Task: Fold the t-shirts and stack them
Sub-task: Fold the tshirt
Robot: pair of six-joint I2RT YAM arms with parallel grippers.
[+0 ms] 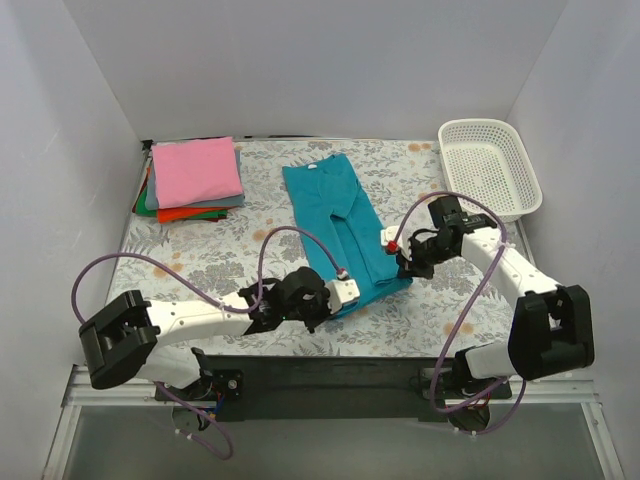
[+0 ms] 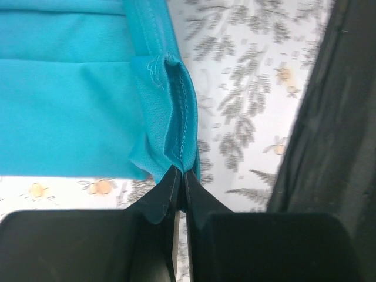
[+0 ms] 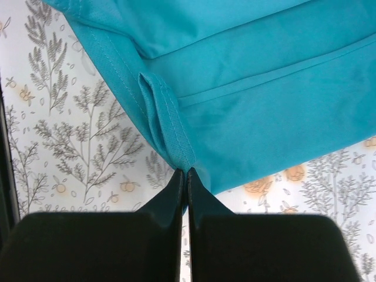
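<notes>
at the near hem [image 3: 167, 126], left claw [image 2: 181, 176] and right claw [image 3: 183, 173] pinch the shirt [image 1: 330, 205].
lift your corners level; fold toward the collar [image 1: 318, 168].

From above you cannot see the near corners of the teal-blue soft cloth t-shirt [image 1: 335, 215]: the left claw [image 1: 347, 288] and the right claw [image 1: 405, 263] cover them. In both wrist views that shirt runs off the upper edge, and each claw's body is a dark blur along the bottom. Beneath the folded pink cloth t-shirt [image 1: 196, 170], the orange-red t-shirt [image 1: 183, 214] and the green t-shirt [image 1: 140, 198] show only as thin edges. A dark blurred band [image 2: 329, 147] fills the left wrist view's right side.
</notes>
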